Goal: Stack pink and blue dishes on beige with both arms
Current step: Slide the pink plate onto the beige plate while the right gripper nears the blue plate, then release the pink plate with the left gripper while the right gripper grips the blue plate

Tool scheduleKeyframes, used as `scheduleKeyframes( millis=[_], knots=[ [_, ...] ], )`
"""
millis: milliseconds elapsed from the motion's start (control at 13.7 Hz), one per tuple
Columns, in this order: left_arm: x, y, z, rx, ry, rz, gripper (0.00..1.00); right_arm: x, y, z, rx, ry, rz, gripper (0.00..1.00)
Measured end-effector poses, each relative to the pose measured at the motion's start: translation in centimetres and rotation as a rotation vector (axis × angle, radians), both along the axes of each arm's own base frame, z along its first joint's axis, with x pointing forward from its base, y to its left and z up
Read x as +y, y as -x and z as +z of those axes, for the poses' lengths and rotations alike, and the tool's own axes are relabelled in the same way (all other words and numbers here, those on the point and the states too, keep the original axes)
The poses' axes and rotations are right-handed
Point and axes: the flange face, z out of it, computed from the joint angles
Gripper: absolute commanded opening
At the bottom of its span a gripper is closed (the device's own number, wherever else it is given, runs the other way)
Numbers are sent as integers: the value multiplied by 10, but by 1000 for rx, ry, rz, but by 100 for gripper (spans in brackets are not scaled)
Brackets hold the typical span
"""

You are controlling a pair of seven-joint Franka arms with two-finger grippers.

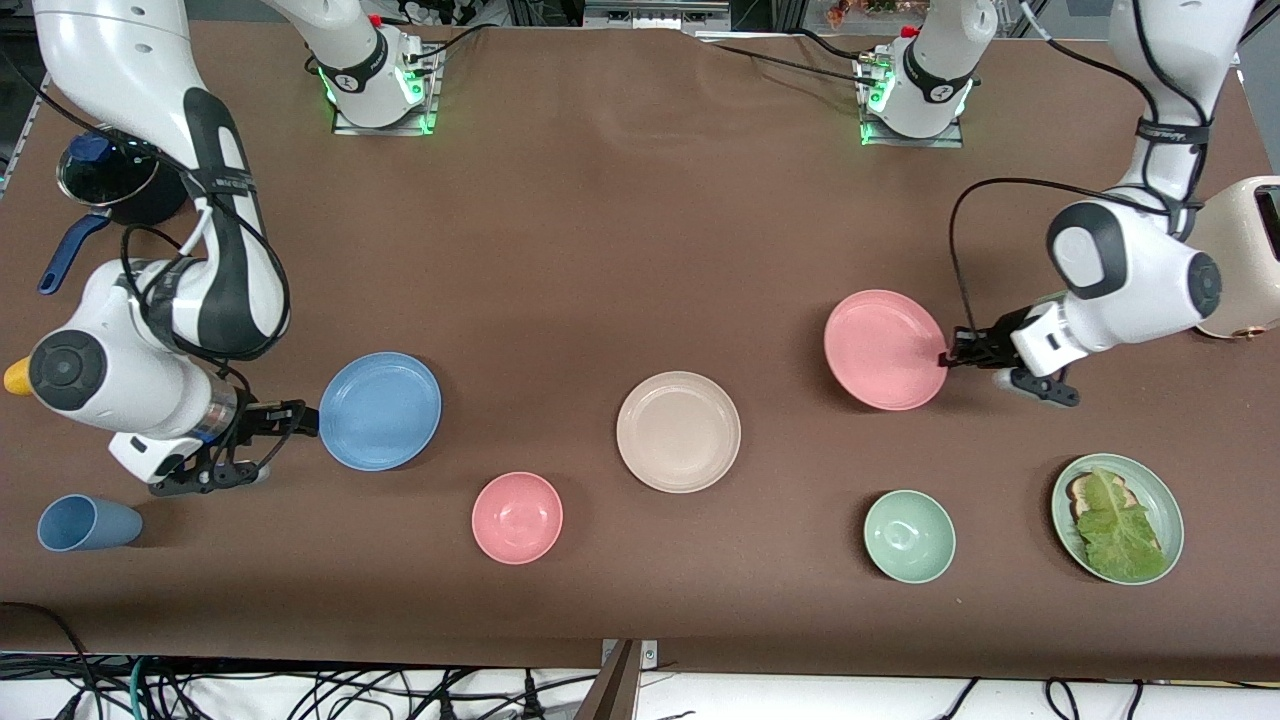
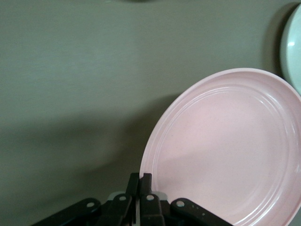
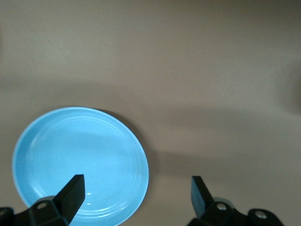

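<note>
The pale pink plate (image 1: 885, 348) (image 2: 225, 150) is toward the left arm's end of the table, and my left gripper (image 1: 950, 357) (image 2: 140, 181) is shut on its rim. The plate looks tilted, with a shadow under it. At the middle of the table lies the beige plate (image 1: 678, 431) with nothing on it. The sky blue plate (image 1: 380, 410) (image 3: 80, 162) rests flat toward the right arm's end. My right gripper (image 1: 285, 445) (image 3: 136, 186) hangs open at this plate's edge, one finger over the plate and the other over bare cloth.
A small pink bowl (image 1: 517, 517) and a mint-green bowl (image 1: 909, 536) sit nearer the camera than the beige plate. A green plate with lettuce (image 1: 1117, 516), a toaster (image 1: 1245, 255), a tipped blue cup (image 1: 88, 523) and a lidded pot (image 1: 110, 175) stand near the table's ends.
</note>
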Motion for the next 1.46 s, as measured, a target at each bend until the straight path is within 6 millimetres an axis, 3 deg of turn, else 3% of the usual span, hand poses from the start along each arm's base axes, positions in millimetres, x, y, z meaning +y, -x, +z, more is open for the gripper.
scheduleKeyframes(
  millis=[220, 585, 1098, 1463],
  knots=[
    [-69, -12, 17, 24, -9, 54, 0, -4, 11, -25, 22, 3, -3, 100],
    [-151, -24, 22, 46, -22, 96, 0, -12, 36, -69, 28, 12, -15, 99],
    [-239, -39, -17, 36, -59, 181, 0, -15, 46, -84, 33, -9, -44, 92],
    [-273, -44, -33, 41, -67, 259, 0, -16, 51, -93, 41, -10, -49, 81]
  ],
)
